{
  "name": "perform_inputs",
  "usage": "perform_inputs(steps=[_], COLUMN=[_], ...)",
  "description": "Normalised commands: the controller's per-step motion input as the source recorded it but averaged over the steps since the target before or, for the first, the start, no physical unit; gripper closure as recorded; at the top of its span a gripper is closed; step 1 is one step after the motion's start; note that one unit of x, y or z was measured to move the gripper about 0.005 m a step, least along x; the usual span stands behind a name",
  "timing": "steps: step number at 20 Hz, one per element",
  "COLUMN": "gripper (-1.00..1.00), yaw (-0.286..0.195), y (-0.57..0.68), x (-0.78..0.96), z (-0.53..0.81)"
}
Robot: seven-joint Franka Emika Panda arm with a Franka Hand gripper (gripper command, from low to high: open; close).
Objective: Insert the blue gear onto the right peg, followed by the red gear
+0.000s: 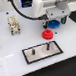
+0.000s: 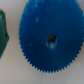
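The blue gear (image 1: 55, 24) lies on the white table just beyond the red gear (image 1: 46, 34), partly hidden under my gripper (image 1: 55, 21). The gripper hangs directly over it with its dark fingers spread to either side of the gear. In the wrist view the blue gear (image 2: 47, 38) fills most of the picture, face-on and blurred, with its centre hole showing. No finger touches it there. The base plate (image 1: 41, 55) sits nearer the front, and the right peg (image 1: 46, 45) stands upright on it with nothing on it.
The plate's left peg (image 1: 35, 50) is bare too. A small beige figure-like object (image 1: 13, 25) stands at the exterior view's left. A dark green shape (image 2: 2, 35) shows at the edge of the wrist view. A dark cable loops down to my gripper.
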Motion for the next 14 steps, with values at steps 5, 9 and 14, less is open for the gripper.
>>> perform_inputs(steps=[5,9,14], gripper=[1.0,1.0,1.0], yaw=[0.0,0.0,0.0], y=[0.0,0.0,0.0], x=[-0.1,-0.19,-0.16], z=[-0.01,-0.09,-0.09])
